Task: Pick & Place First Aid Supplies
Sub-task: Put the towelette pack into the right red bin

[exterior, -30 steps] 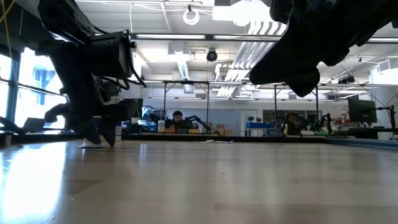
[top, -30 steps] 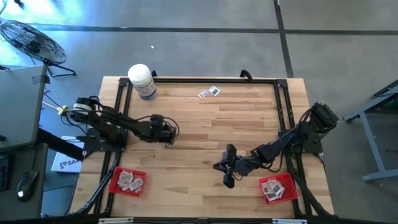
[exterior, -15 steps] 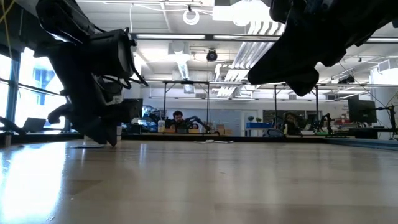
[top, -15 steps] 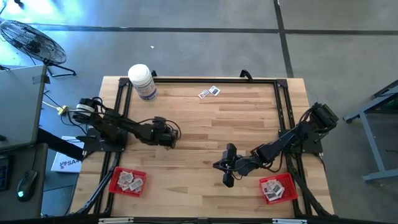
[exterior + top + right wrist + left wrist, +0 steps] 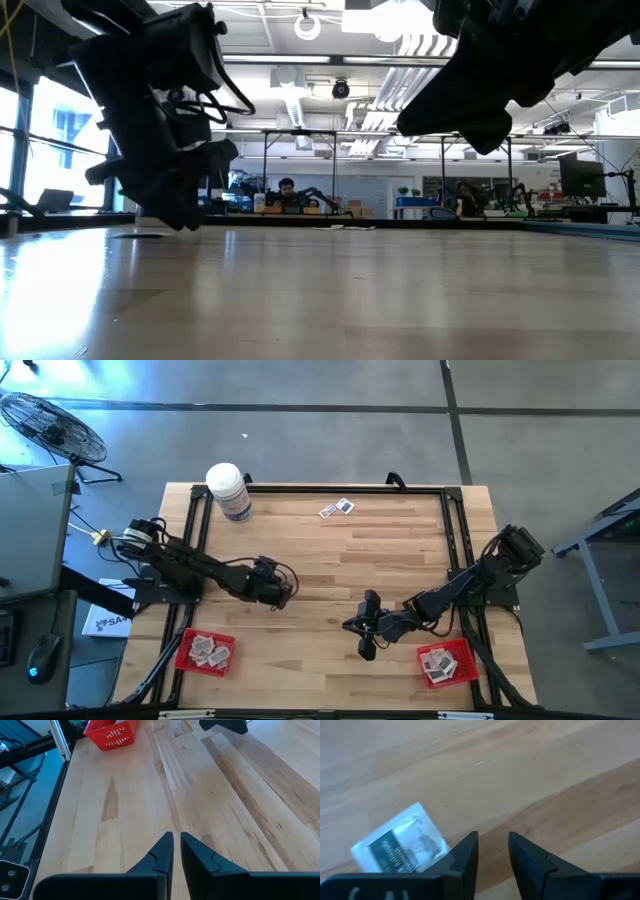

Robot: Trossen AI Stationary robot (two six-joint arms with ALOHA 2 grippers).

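One small white packet [image 5: 400,844] with dark print lies flat on the wood, and shows as a thin sliver on the table in the low view [image 5: 140,235]. My left gripper [image 5: 493,845] [image 5: 281,589] hovers left of the table's middle, narrowly open. The packet lies beside the outer side of one finger, outside the gap. Two more packets [image 5: 337,509] lie near the far edge. Both red trays, left [image 5: 205,651] and right [image 5: 447,662], hold packets. My right gripper [image 5: 176,845] [image 5: 365,632] waits shut, near the right tray.
A large white bottle [image 5: 228,490] stands at the far left corner. A black frame rail [image 5: 320,488] runs round the table's edges. Bare wood lies between the two arms and toward the far edge. The left tray [image 5: 111,732] also shows in the right wrist view.
My left gripper has risen off the table, where its fingertips stood by the packet, and has moved toward the table's right and near edges, tipping as it went. The packet stays flat on the wood. My right arm has kept still.
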